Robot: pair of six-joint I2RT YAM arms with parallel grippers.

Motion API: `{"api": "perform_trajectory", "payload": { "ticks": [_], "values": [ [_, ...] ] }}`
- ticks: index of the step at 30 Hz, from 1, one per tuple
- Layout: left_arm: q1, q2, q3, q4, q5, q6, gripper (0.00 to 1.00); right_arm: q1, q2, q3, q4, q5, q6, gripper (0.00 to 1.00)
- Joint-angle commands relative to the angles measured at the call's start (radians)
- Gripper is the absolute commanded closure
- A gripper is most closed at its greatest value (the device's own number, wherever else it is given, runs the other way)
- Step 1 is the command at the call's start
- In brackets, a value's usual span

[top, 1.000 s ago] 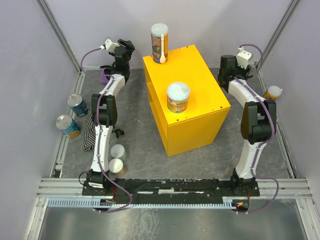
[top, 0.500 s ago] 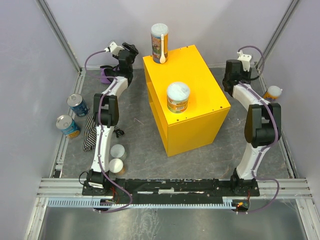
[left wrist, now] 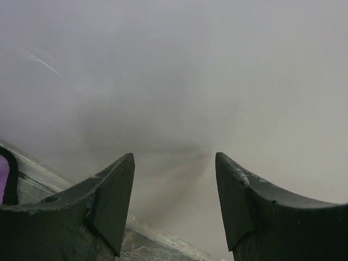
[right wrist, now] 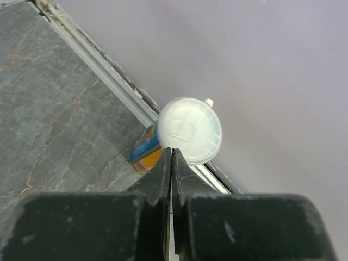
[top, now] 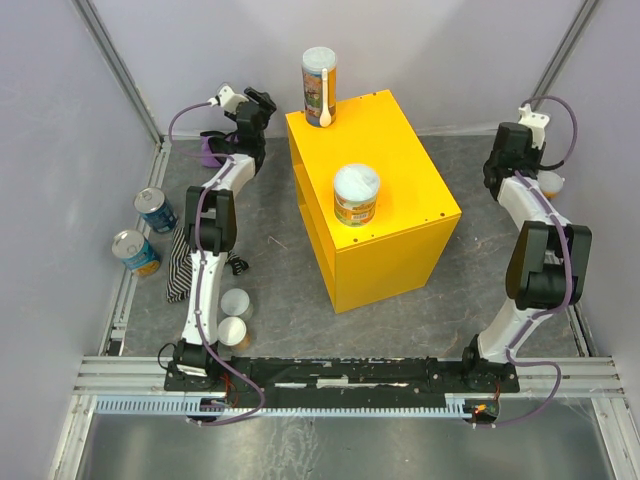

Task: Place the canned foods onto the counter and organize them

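Two cans stand on the yellow counter (top: 400,150): a tall tube (top: 319,85) at its far corner and a white-lidded tub (top: 356,194) by its near-left corner. By my count five wait on the floor (top: 280,250): two blue tins (top: 155,210) at the left edge, two pale tubs (top: 236,303) toward the near-left corner, and one orange can (right wrist: 187,133) at the right edge. My right gripper (right wrist: 171,163) hangs over that orange can, jaws pressed together on nothing; my left gripper (left wrist: 174,201) faces the back wall (left wrist: 217,81), half spread and empty.

Counter (top: 400,150) bright yellow – tins (top: 156,211) blue-labelled, silver-topped; cloth (top: 178,262) black-white striped; tub (right wrist: 190,130) orange-blue, white-lidded – floor (top: 280,210) grey, veined.
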Motion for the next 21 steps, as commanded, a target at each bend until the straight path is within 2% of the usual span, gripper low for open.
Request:
{"api": "perform_trajectory", "payload": {
  "ticks": [1, 4, 8, 12, 16, 21],
  "values": [
    [-0.003, -0.11, -0.004, 0.047, -0.009, 0.044, 0.33, 0.008, -0.062, 0.051, 0.045, -0.056, -0.04, 0.99],
    [-0.003, -0.109, -0.003, 0.047, -0.012, 0.042, 0.32, 0.007, -0.051, 0.069, 0.008, -0.054, -0.031, 0.99],
    [0.001, -0.105, -0.006, 0.047, -0.01, 0.042, 0.32, -0.023, -0.033, 0.083, -0.107, -0.102, 0.099, 0.99],
    [0.004, -0.086, 0.017, 0.044, -0.01, 0.038, 0.32, -0.026, -0.023, 0.091, -0.113, -0.145, 0.063, 0.99],
    [0.007, -0.075, 0.032, 0.036, -0.011, 0.039, 0.32, -0.051, -0.029, 0.111, -0.133, -0.273, 0.041, 0.99],
    [0.009, -0.075, 0.036, 0.028, -0.02, 0.053, 0.32, -0.082, -0.062, 0.103, -0.112, -0.286, 0.004, 0.99]
  ]
}}
